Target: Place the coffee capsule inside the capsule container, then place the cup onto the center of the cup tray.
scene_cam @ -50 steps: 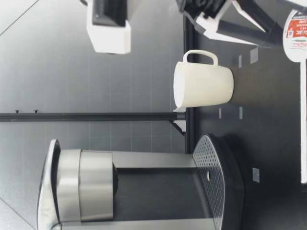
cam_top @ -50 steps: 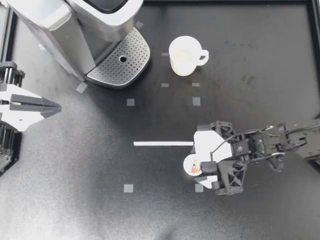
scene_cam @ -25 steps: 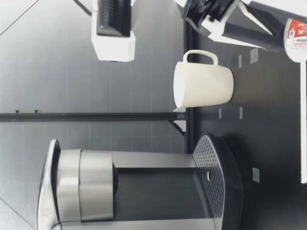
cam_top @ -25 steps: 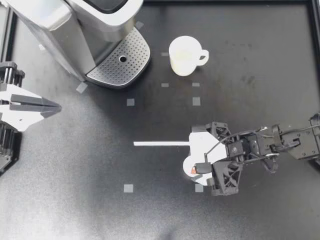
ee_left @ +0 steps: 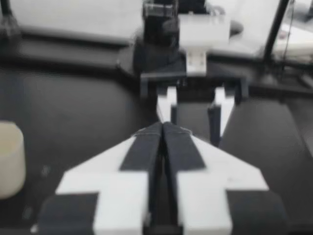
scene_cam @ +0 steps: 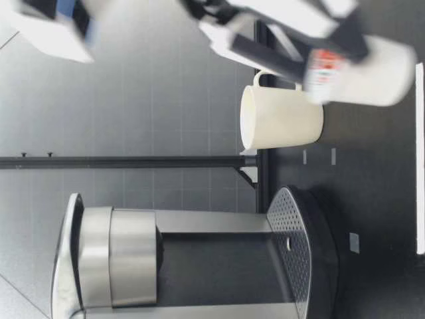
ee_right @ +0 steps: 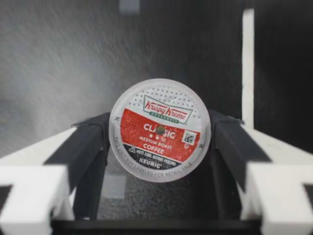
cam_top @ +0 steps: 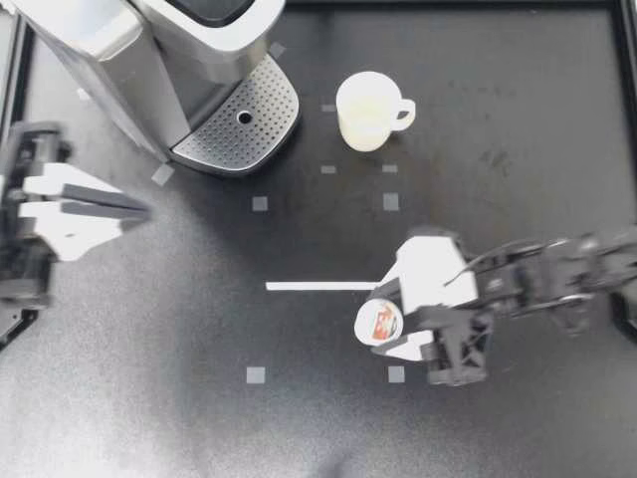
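My left gripper (cam_top: 139,210) hovers over the table's left side, its fingers pressed together with nothing between them. The machine (cam_top: 119,50) stands in the corner just beyond it, with the tray (cam_top: 239,124) at its foot. The cup (cam_top: 366,112) stands upright on the table just beside the tray, its handle pointing away from the tray. Well apart from the cup, at the right end of the tape line (cam_top: 318,286), my right gripper (cam_top: 391,321) clamps the capsule (cam_top: 378,322) from both sides, with the lid facing my wrist camera.
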`<action>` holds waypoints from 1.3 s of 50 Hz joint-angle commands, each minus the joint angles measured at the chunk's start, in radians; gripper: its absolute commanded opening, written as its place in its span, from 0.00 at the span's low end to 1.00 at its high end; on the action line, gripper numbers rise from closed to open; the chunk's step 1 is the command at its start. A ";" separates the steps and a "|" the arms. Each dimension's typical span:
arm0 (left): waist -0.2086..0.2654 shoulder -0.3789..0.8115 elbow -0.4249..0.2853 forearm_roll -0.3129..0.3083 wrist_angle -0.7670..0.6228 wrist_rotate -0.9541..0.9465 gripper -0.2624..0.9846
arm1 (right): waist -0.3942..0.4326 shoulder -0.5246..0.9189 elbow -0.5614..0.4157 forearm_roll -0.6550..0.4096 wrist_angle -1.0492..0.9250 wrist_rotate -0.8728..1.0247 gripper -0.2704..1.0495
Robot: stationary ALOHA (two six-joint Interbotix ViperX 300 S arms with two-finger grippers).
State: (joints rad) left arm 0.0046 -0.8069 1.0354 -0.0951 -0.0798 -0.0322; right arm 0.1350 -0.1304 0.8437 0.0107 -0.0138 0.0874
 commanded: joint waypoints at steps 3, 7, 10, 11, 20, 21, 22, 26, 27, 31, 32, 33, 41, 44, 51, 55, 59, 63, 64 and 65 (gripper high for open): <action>0.017 0.106 -0.218 -0.012 0.304 -0.005 0.27 | -0.014 -0.083 0.029 0.005 -0.086 0.012 0.65; 0.034 0.178 -0.333 -0.008 0.479 -0.006 0.27 | -0.028 -0.110 0.069 0.017 -0.169 0.037 0.65; 0.044 0.236 -0.417 0.005 0.607 -0.006 0.27 | -0.028 -0.123 0.098 0.029 -0.219 0.060 0.65; 0.048 0.256 -0.445 0.012 0.650 -0.006 0.27 | -0.029 -0.124 0.103 0.031 -0.235 0.067 0.65; 0.046 0.474 -0.707 0.186 1.097 -0.057 0.27 | -0.034 -0.123 0.121 0.029 -0.291 0.092 0.65; 0.044 0.497 -0.733 0.212 1.141 -0.069 0.27 | -0.034 -0.121 0.121 0.029 -0.291 0.091 0.65; 0.040 0.518 -0.759 0.241 1.183 -0.080 0.27 | -0.035 -0.120 0.121 0.029 -0.291 0.091 0.65; 0.012 0.601 -0.847 0.373 1.331 -0.129 0.27 | -0.034 -0.109 0.120 0.029 -0.291 0.086 0.65; 0.003 0.620 -0.867 0.410 1.365 -0.138 0.27 | -0.034 -0.106 0.120 0.029 -0.293 0.086 0.65; -0.048 0.687 -0.925 0.566 1.473 -0.173 0.27 | -0.034 -0.098 0.120 0.028 -0.291 0.084 0.65; -0.063 0.703 -0.934 0.606 1.496 -0.179 0.27 | -0.034 -0.097 0.120 0.028 -0.293 0.083 0.65; -0.077 0.716 -0.942 0.647 1.514 -0.189 0.27 | -0.034 -0.094 0.120 0.026 -0.291 0.083 0.65; -0.184 0.838 -0.937 1.002 1.638 -0.255 0.27 | -0.034 -0.087 0.123 0.020 -0.291 0.080 0.65; -0.215 0.876 -0.922 1.115 1.672 -0.278 0.27 | -0.034 -0.086 0.124 0.017 -0.291 0.077 0.65; -0.261 0.923 -0.877 1.293 1.704 -0.362 0.27 | -0.034 -0.089 0.126 0.015 -0.291 0.064 0.65; -0.273 0.927 -0.842 1.358 1.710 -0.414 0.27 | -0.037 -0.091 0.126 0.015 -0.291 0.055 0.65; -0.281 0.927 -0.795 1.436 1.721 -0.472 0.27 | -0.040 -0.089 0.126 0.015 -0.291 0.051 0.65; -0.281 0.933 -0.738 1.522 1.746 -0.520 0.27 | -0.040 -0.084 0.126 0.015 -0.296 0.046 0.65; -0.281 0.936 -0.724 1.545 1.753 -0.528 0.27 | -0.040 -0.084 0.124 0.015 -0.296 0.046 0.65; -0.281 0.940 -0.710 1.566 1.759 -0.534 0.27 | -0.041 -0.083 0.124 0.015 -0.296 0.046 0.65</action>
State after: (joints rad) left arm -0.2730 0.1411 0.2961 1.3959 1.6552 -0.5446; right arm 0.1028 -0.2056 0.9771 0.0276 -0.2991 0.1350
